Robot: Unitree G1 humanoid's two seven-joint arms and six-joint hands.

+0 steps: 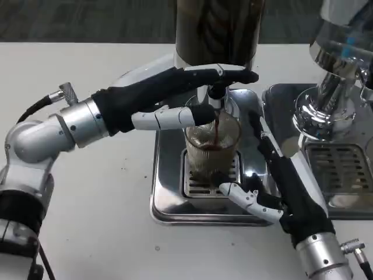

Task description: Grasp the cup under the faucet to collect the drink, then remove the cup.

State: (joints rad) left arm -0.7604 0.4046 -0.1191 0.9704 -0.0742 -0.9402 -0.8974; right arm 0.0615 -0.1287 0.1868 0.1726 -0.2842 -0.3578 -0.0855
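A ribbed clear cup point(211, 149) stands on the drip grate point(195, 184) under the silver faucet point(217, 92) of the dark drink dispenser point(215, 29). A thin dark stream falls into the cup, which holds a little dark liquid. My left hand point(169, 96) reaches in from the left, its fingers lying over the faucet top and its thumb beneath, by the cup's rim. My right hand point(274, 186) sits to the cup's right. Its fingers stretch along the cup's right side with a small gap, and its thumb lies at the front of the cup's base.
The steel drip tray point(166, 198) surrounds the grate. A second chrome dispenser point(338, 64) with its own drip tray point(344, 169) stands close on the right, just beyond my right forearm. The white table point(87, 233) extends to the left and front.
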